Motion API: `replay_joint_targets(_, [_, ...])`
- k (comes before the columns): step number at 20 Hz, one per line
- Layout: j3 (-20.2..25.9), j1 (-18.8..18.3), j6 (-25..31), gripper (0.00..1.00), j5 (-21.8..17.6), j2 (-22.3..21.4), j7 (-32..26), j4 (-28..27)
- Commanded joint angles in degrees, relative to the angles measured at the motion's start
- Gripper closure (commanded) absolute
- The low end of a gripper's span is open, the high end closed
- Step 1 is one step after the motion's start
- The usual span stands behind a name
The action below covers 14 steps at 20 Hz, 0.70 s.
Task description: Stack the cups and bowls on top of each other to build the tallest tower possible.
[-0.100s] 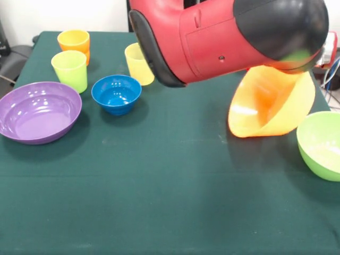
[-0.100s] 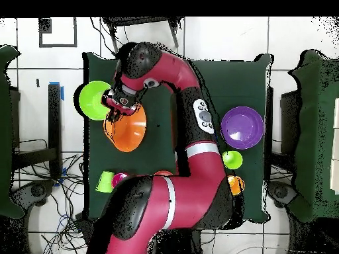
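The arm [image 1: 223, 37] holds the orange bowl [image 1: 271, 103] tilted on its side above the tabletop [image 1: 159, 186], its mouth toward ten o'clock in the front view. The pincer [image 2: 118, 106] grips its rim; how wide it stands I cannot tell. The green bowl [image 1: 321, 144] sits just beside, at four o'clock. The purple bowl [image 1: 38, 111], blue bowl [image 1: 116, 94] and three cups [image 1: 70, 70] stand well apart at nine o'clock.
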Motion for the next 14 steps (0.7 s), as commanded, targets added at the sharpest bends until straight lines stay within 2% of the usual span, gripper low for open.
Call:
replay_joint_targets(1, [5.42,-2.2,6.65,1.0,-1.54,-0.58,-9.29,-4.9])
replay_joint_targets(4, [6.33,-3.22,6.26,1.0,-1.69,0.67,-11.36,-4.66])
replay_joint_targets(9, [9.64,-6.03,2.17,1.0,0.4,3.41,-15.39,0.12])
replay_joint_targets(14, [12.67,-8.43,2.28,1.0,0.34,6.94,-18.27,-1.15])
